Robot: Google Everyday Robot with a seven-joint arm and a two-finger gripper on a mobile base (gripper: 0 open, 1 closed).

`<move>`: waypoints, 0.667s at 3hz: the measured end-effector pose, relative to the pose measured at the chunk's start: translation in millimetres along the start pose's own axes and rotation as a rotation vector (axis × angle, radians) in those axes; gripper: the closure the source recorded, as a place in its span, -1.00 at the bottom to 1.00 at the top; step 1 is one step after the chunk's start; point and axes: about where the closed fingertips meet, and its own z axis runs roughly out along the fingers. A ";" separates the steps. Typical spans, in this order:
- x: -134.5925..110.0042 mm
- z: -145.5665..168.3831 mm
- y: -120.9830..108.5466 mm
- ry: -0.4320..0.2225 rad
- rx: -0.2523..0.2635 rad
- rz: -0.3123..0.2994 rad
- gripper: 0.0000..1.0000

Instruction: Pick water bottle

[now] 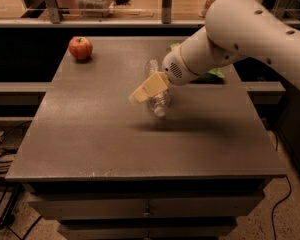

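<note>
The water bottle [161, 102] is clear crinkled plastic and lies on its side near the middle of the grey table [90, 134], with its white cap towards the front. My gripper [146, 89] is cream-coloured and sits just over the bottle's left side, hiding part of its middle. The white arm reaches in from the upper right. Whether the gripper touches the bottle cannot be told.
A red apple [80, 48] stands at the table's back left. A green bag [214, 75] lies at the back right, mostly hidden behind my arm. A shelf with a rail runs behind the table. Cables lie on the floor at the left.
</note>
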 end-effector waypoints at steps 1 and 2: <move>5.3 24.3 -1.9 0.026 -0.004 0.039 -0.63; 16.8 39.1 -6.7 0.053 -0.001 0.081 -0.16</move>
